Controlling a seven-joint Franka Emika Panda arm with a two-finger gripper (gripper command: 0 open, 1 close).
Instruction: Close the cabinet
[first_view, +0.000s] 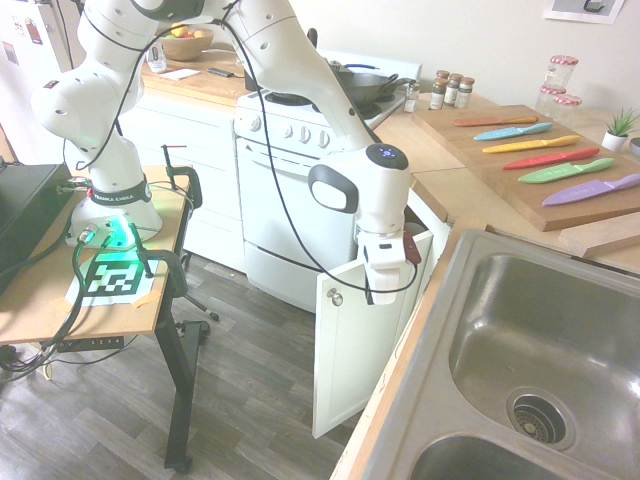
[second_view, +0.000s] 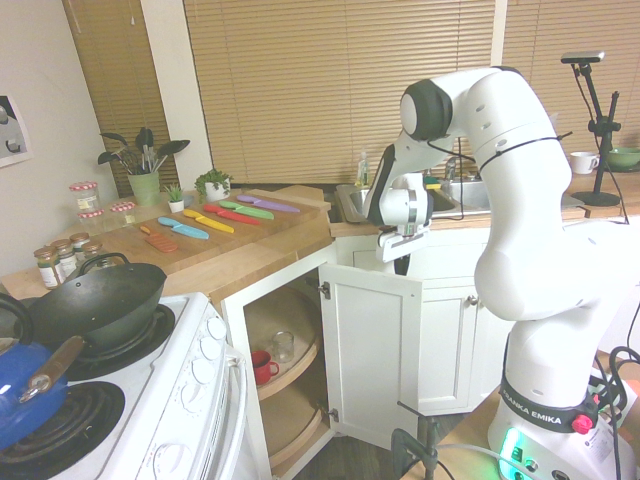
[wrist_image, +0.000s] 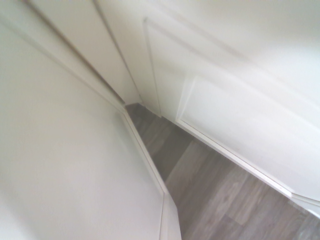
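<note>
Fingers closed empty, gripper (first_view: 388, 292) at top edge of open cabinet door (first_view: 355, 345); risked sliding off edge, leaving cabinet (second_view: 285, 375) ajar.

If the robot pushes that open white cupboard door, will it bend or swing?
The cabinet door looks like a stiff panel, so it probably won't bend. Hinges show along its edge in the second exterior view, so it should swing shut. The gripper sits at its top edge, far from them, so it likely moves easily.
</note>
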